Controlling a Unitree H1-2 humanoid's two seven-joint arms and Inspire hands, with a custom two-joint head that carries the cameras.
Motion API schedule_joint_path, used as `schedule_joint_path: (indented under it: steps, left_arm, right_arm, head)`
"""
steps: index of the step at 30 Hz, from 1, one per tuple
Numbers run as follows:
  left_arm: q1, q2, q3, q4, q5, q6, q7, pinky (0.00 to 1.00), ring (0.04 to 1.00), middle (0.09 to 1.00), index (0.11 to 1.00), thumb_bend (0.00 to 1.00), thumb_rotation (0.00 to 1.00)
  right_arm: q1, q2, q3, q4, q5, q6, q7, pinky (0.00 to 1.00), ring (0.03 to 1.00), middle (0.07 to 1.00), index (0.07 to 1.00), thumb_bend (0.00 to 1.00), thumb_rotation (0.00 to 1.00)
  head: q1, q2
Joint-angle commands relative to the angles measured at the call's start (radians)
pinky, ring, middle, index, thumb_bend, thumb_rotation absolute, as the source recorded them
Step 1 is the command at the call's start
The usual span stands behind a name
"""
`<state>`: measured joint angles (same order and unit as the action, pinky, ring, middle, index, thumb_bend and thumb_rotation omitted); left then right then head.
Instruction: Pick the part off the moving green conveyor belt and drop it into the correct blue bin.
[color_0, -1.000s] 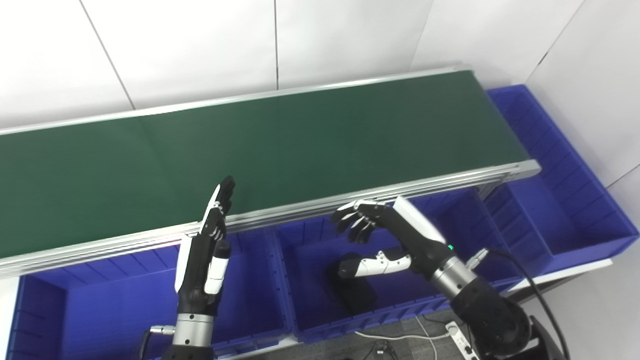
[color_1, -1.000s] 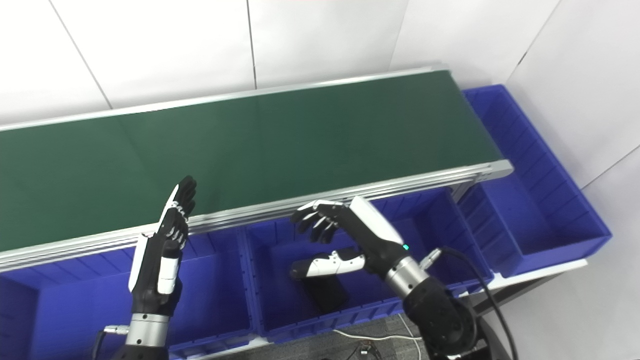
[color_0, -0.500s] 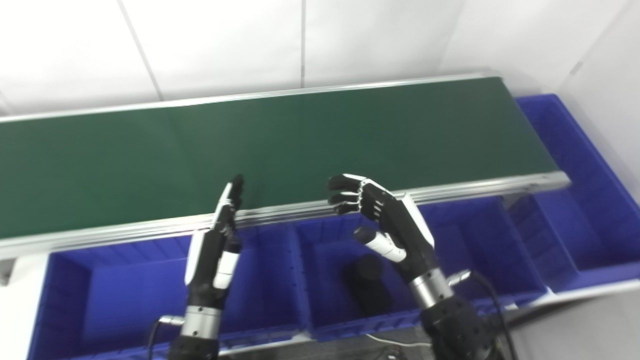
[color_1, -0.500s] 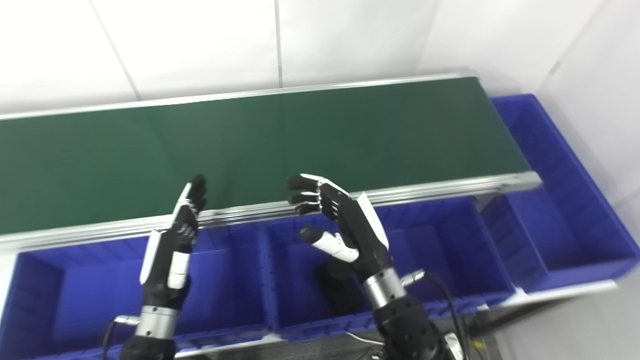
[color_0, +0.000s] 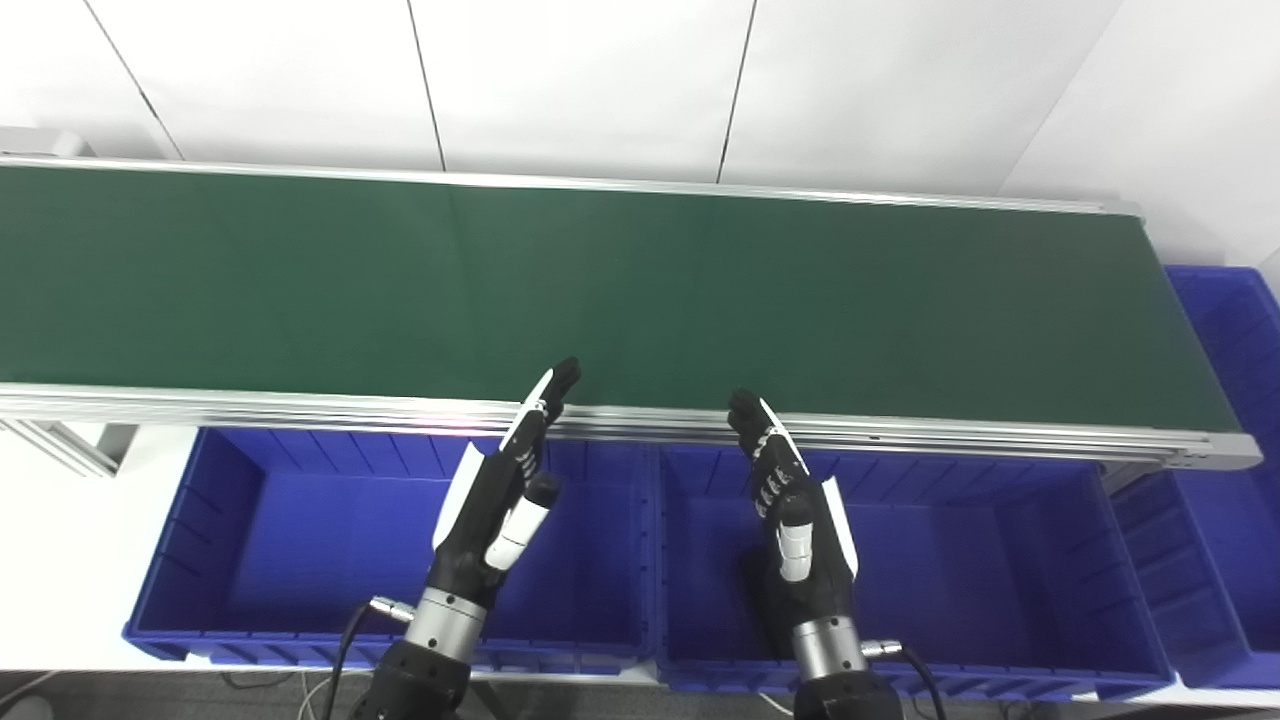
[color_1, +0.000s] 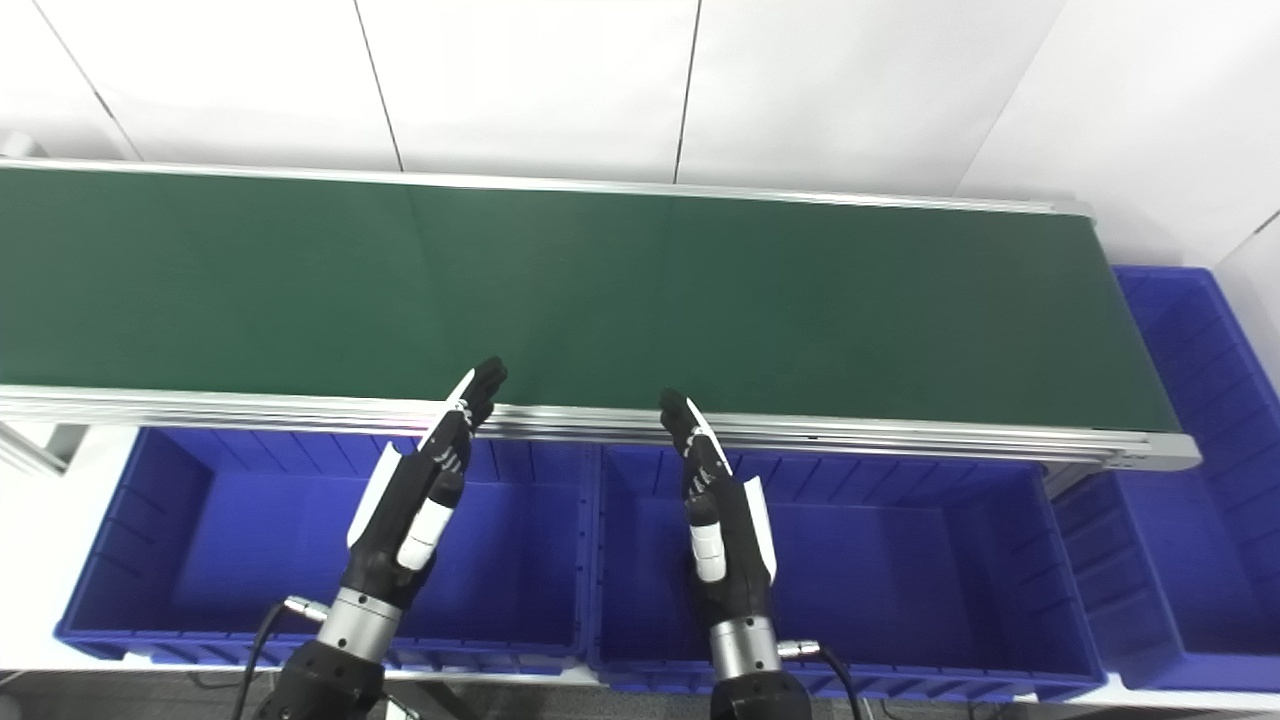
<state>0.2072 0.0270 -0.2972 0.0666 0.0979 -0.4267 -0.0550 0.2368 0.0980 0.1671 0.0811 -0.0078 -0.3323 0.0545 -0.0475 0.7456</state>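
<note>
White-walled bench, green conveyor belt (color_0: 640, 290), left robot hand (color_0: 497, 505) and right robot hand (color_0: 795, 510) upright, empty, fingers extended.

Two empty hands (color_0: 495, 505) (color_0: 800, 515) before green belt (color_0: 640, 290)

No legible text, labels, brand marks, numbers or signs are appearing on the conveyor belt (color_0: 640, 290), the blue bins (color_0: 380, 620) or the wall panels.
</note>
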Motion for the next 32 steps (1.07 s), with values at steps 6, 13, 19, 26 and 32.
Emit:
schedule_joint_path:
  steps: [6, 13, 19, 26, 32]
  left_arm:
    - [0.008, 0.024, -0.014, -0.013, 0.013, -0.043, 0.016, 1.0, 1.0, 0.973, 0.958, 0.6, 1.0]
    - [0.009, 0.042, -0.026, 0.017, 0.004, -0.043, 0.02, 1.0, 1.0, 0.98, 0.958, 0.65, 1.0]
    - [0.016, 0.041, -0.028, 0.016, 0.024, -0.043, 0.03, 1.0, 1.0, 0.978, 0.969, 0.71, 1.0]
    - [0.015, 0.042, -0.039, 0.014, 0.009, -0.043, 0.031, 1.0, 1.0, 0.982, 0.957, 0.65, 1.0]
    - [0.015, 0.032, -0.049, 0.023, 0.012, -0.043, 0.048, 1.0, 1.0, 0.982, 0.953, 0.66, 1.0]
  right_arm:
    - [-0.011, 0.014, 0.013, 0.026, -0.061, -0.088, -0.028, 0.99, 0.942, 0.907, 0.894, 0.99, 1.0]
    - [-0.01, 0.014, 0.008, 0.056, -0.106, -0.112, -0.069, 1.0, 0.96, 0.908, 0.89, 0.97, 1.0]
    - [-0.007, 0.004, 0.007, 0.042, -0.107, -0.106, -0.076, 0.99, 0.951, 0.91, 0.891, 0.95, 1.0]
    - [-0.004, -0.004, 0.009, 0.033, -0.11, -0.116, -0.077, 0.98, 0.941, 0.896, 0.881, 0.92, 1.0]
    - [-0.02, -0.052, 0.028, 0.021, -0.129, -0.135, -0.058, 1.0, 0.96, 0.937, 0.905, 0.94, 1.0]
  head:
    - [-0.033, -0.04]
    - [-0.051, -0.08]
    - [-0.053, -0.066]
    - [-0.054, -0.059]
    - [-0.049, -0.06]
